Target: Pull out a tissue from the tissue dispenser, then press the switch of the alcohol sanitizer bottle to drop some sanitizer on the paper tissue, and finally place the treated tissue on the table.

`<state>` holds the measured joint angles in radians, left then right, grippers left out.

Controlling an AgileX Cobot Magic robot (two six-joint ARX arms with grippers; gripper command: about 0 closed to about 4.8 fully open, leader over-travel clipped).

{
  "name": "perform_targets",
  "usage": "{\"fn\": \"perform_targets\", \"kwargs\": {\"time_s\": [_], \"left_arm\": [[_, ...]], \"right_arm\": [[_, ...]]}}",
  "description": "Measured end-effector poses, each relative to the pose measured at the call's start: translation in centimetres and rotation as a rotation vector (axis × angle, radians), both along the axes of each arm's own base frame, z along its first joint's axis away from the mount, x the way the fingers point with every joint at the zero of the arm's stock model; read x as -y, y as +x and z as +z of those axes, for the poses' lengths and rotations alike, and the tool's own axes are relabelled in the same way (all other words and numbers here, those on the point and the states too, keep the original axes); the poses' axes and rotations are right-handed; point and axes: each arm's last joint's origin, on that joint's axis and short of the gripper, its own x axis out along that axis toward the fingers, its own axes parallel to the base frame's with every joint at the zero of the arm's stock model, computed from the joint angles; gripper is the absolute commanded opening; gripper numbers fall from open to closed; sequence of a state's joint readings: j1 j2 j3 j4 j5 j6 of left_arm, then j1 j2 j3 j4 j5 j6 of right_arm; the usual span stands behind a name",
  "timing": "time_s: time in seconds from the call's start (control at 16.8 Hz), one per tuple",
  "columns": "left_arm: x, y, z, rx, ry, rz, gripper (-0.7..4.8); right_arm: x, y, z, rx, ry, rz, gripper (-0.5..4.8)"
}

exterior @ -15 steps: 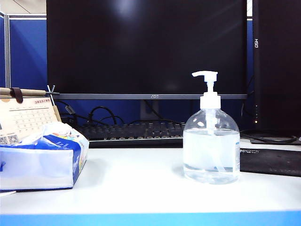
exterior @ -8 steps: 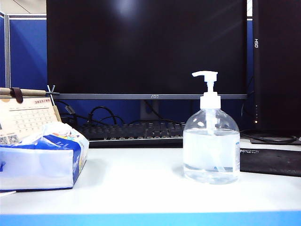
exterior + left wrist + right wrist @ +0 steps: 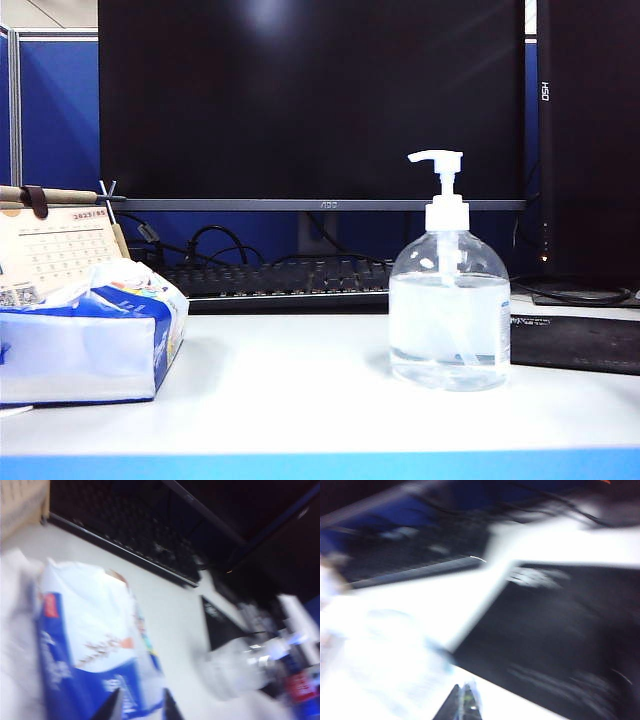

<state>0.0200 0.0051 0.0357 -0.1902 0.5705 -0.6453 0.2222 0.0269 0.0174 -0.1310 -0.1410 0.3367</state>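
Nothing of the task is done yet: the soft blue-and-white plastic tissue dispenser sits at the left of the white table, white tissue tufting from its top slit, and no sheet is out. The clear rounded alcohol sanitizer bottle stands well apart to the right, its white pump switch unpressed.

Neither arm shows in the exterior view. In its wrist view the left gripper hangs over the dispenser with its dark fingertips apart and empty. The right gripper hovers near the bottle and a black mat; its tips appear close together, holding nothing.

The step in hand is likely the approach to the tissue. Next, the left gripper must descend onto the tuft and pinch it.

A beige desk calendar stands just behind the dispenser; bare table lies between dispenser and bottle for the tissue.
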Motion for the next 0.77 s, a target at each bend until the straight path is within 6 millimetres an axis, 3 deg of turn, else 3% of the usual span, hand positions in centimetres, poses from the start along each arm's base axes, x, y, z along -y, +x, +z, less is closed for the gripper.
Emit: {"fn": "perform_targets", "kwargs": {"time_s": [0.24, 0.53, 0.65, 0.77], "left_arm": [[0.4, -0.2, 0.8, -0.032, -0.129, -0.079, 1.33], [0.5, -1.2, 6.5, 0.113, -0.150, -0.063, 1.33], [0.5, -0.5, 8.0, 0.083, -0.150, -0.057, 1.33], [0.6, 1.5, 8.1, -0.005, -0.100, -0.055, 1.33]], "right_arm": [[-0.2, 0.0, 1.7, 0.160, 0.040, 0.063, -0.01], [-0.2, 0.0, 1.6, 0.154, 0.039, 0.064, -0.01], [-0.2, 0.0, 1.6, 0.150, 0.038, 0.064, -0.01], [-0.2, 0.0, 1.5, 0.142, 0.037, 0.065, -0.01]]}}
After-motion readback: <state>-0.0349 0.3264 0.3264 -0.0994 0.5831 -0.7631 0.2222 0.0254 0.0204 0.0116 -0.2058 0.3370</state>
